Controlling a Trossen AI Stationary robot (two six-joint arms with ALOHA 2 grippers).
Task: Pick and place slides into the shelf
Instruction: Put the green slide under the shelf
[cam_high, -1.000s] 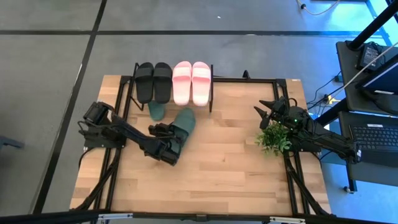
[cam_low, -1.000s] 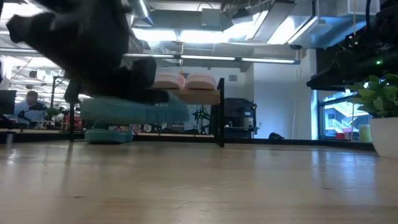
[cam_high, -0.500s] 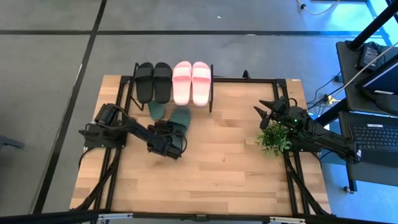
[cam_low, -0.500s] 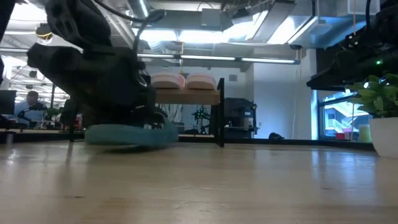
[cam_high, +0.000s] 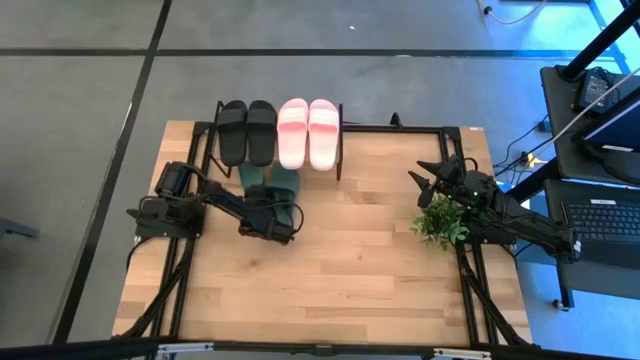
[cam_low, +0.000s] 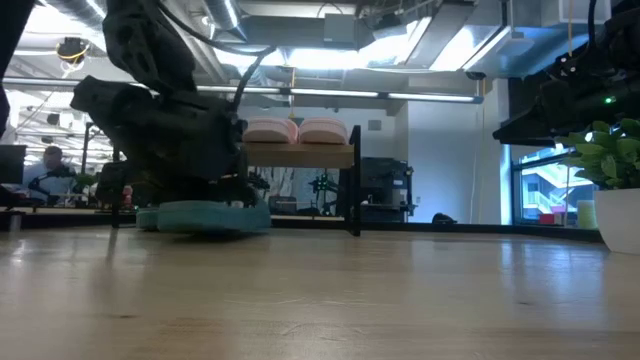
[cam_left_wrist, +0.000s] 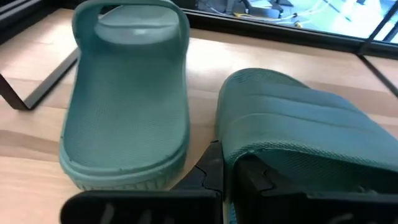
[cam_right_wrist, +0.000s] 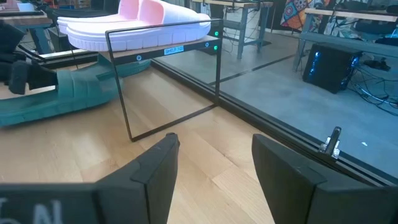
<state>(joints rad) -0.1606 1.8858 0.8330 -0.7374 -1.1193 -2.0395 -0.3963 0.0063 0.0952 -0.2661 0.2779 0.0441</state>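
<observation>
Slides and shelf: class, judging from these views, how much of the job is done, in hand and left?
Done: black pair and pink pair sit atop the shelf. In hand: left gripper grips one green slide beside the other green slide at the shelf. Left: placing it. Right gripper waits open.

1. I work in a robotics lab or open office: my worktop (cam_high: 340, 270) stands on a smooth grey floor.
2. Beside me sit a laptop (cam_high: 605, 215) and trailing cables (cam_high: 520, 160).
3. Beyond are strip ceiling lights (cam_low: 330, 60), exposed ducts and a person at a desk (cam_low: 48, 165).
</observation>
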